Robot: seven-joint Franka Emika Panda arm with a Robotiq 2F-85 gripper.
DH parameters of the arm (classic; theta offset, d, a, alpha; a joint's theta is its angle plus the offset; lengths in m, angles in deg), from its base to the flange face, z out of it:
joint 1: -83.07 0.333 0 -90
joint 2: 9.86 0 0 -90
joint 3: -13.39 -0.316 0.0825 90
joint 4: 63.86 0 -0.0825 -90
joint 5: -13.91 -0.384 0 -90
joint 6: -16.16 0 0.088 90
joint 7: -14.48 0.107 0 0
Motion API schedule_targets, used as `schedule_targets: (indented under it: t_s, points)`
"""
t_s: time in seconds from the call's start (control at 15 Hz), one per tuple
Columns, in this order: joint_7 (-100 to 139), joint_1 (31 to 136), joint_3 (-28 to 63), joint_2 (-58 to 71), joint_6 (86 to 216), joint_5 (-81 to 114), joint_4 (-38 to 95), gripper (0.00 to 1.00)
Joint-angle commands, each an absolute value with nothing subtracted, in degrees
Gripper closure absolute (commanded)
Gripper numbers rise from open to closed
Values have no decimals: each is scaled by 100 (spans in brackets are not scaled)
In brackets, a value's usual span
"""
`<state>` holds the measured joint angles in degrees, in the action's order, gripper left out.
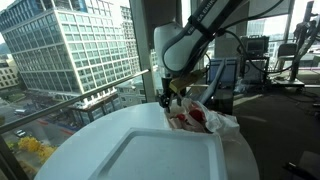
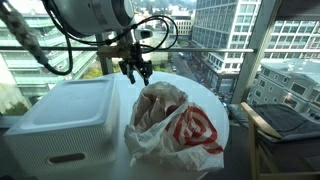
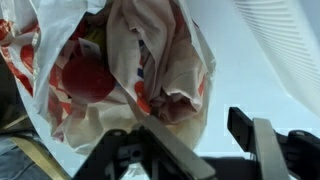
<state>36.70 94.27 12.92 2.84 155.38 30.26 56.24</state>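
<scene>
One crumpled plastic bag point(image 2: 175, 125), white with red print, lies along the tabletop point(image 2: 205, 92) edge beside a white plastic box point(image 2: 65, 120). My pincer point(image 2: 136, 70) hangs spread wide above the bag's far end, and the bag stretches away from it. I can make out cloth and a red round item in the bag, but not whether the fingertips touch the plastic.

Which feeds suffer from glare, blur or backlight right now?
Wrist view: the plastic bag is blurred at close range, the hand dark along the bottom edge. In an exterior view, bright windows backlight the hand into near silhouette. In an exterior view, daylight washes out detail on the white box, yet the bag's red print reads clearly.
</scene>
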Motion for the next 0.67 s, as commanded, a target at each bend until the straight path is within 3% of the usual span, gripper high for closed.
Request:
schedule_targets:
  t_s: [0.0, 0.6]
  points:
    - [3927, 9471, 1249, -111, 14839, 3234, 5666, 0]
    - [4346, 9357, 1111, -168, 14628, 3415, 5654, 0]
